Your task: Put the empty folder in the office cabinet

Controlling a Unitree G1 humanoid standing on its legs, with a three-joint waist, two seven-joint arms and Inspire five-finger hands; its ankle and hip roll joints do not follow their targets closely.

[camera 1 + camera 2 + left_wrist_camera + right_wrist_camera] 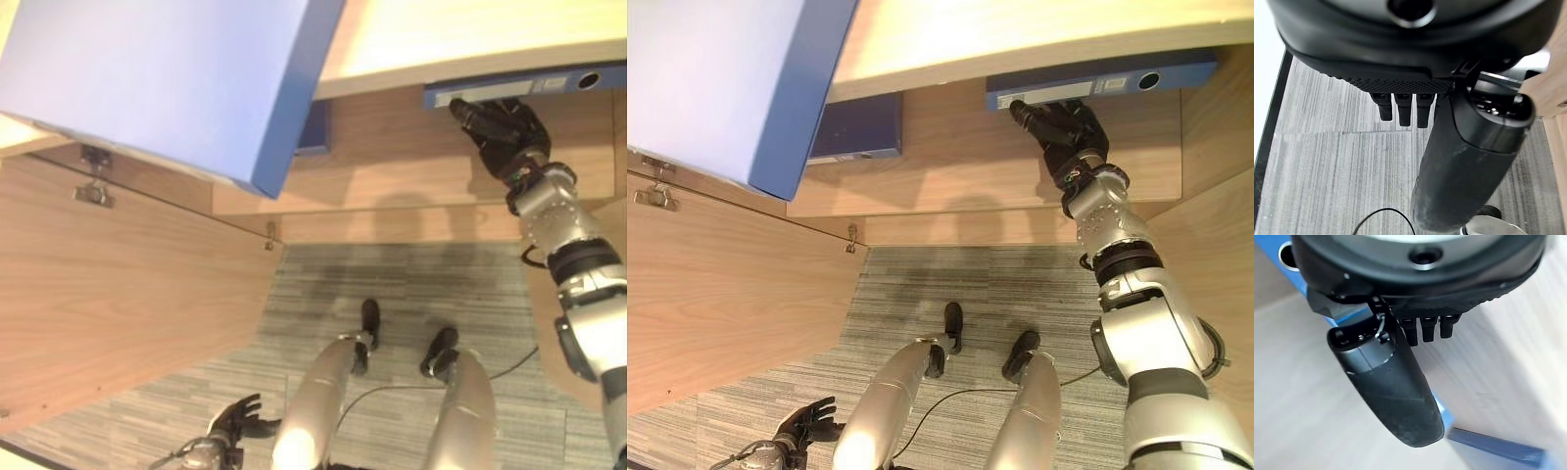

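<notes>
Grey striped carpet runs up to a pale wood office cabinet (411, 147) whose door (118, 284) hangs open on the robot's left. From the left eye, the blue folder (519, 88) lies on its side in the cabinet, under a shelf board, spine with ring hole facing out. The right hand (502, 132) reaches up to that spine, fingertips at its white label; the fingers look fairly straight, pressing rather than clasping. A second blue folder (315, 127) sits nearer the front edge on the left, well apart. The left hand (235, 423) hangs low over the carpet, fingers loosely spread.

In the right eye view the layout matches, with a big blue box (715, 78) close to the camera.

Seen from the left wrist, that hand is slack above carpet, holding nothing.

The right wrist view shows thumb and fingers extended beside blue board; contact is probably light, though hard to judge here.

An empty folder should be light, stiff and smooth, so it ought to slide easily; pushing flat on the spine's middle seems safest.
</notes>
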